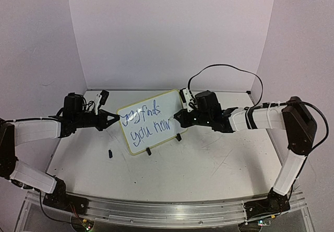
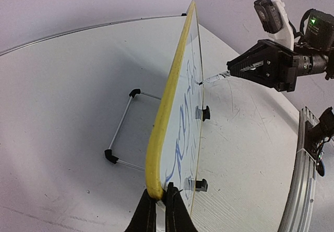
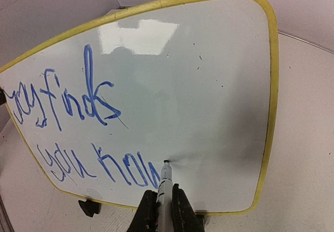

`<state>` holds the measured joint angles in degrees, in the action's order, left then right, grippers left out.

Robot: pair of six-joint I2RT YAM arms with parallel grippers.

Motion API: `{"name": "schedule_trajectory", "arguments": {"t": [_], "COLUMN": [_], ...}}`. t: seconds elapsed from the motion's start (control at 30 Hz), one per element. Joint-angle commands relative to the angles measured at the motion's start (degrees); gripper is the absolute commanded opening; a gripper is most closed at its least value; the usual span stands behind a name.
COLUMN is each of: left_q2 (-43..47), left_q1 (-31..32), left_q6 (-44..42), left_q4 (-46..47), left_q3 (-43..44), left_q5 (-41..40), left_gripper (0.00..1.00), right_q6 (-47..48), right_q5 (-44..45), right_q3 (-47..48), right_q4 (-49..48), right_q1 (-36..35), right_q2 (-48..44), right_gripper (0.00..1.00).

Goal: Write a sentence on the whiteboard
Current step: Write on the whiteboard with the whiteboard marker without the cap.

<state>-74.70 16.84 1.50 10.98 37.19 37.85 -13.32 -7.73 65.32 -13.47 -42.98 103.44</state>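
The whiteboard (image 1: 151, 121) stands upright mid-table on two black clip feet (image 1: 148, 151), yellow-framed, with blue handwriting in two lines. My left gripper (image 1: 116, 118) is shut on its left edge; in the left wrist view the fingers pinch the yellow frame (image 2: 156, 159) at the left gripper (image 2: 160, 190). My right gripper (image 1: 180, 118) is shut on a marker (image 3: 164, 182). The marker's tip touches the whiteboard (image 3: 198, 86) just right of the lower line's last letters. The right gripper (image 3: 165, 193) is low in its own view. The marker (image 2: 214, 78) also shows from the side, meeting the whiteboard (image 2: 180, 117).
A wire stand (image 2: 122, 130) rests on the table behind the board. A small black piece (image 1: 110, 153) lies on the table left of the board's front. White walls close in the back and sides. A metal rail (image 1: 167, 211) runs along the near edge.
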Motion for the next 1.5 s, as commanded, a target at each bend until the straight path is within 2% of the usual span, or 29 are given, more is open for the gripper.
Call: {"name": "schedule_trajectory", "arguments": {"t": [0.0, 0.3, 0.67, 1.47], "left_q2": [-1.21, -1.68, -1.33, -1.07], "left_q1": [0.31, 0.31, 0.36, 0.31], "left_q6": [-4.46, -4.05, -4.15, -4.49], "left_q4": [-3.16, -3.51, -3.73, -3.89], "left_q3": [1.28, 1.73, 1.66, 1.65], "left_q5": [-3.13, -4.19, -4.31, -3.92], "left_gripper": [0.0, 0.0, 0.0, 0.0], "right_q6": [0.82, -2.44, -3.9, -3.77], "right_q5": [2.11, 0.0, -0.79, 0.07], "right_q3": [1.93, -5.74, -4.84, -2.78], "right_q4": [-1.54, -0.5, -3.19, -3.49], "right_q1": [0.79, -0.54, -0.44, -0.35], "right_q2": [-3.39, -10.5, -3.86, -0.82], "right_gripper": [0.0, 0.0, 0.0, 0.0]}}
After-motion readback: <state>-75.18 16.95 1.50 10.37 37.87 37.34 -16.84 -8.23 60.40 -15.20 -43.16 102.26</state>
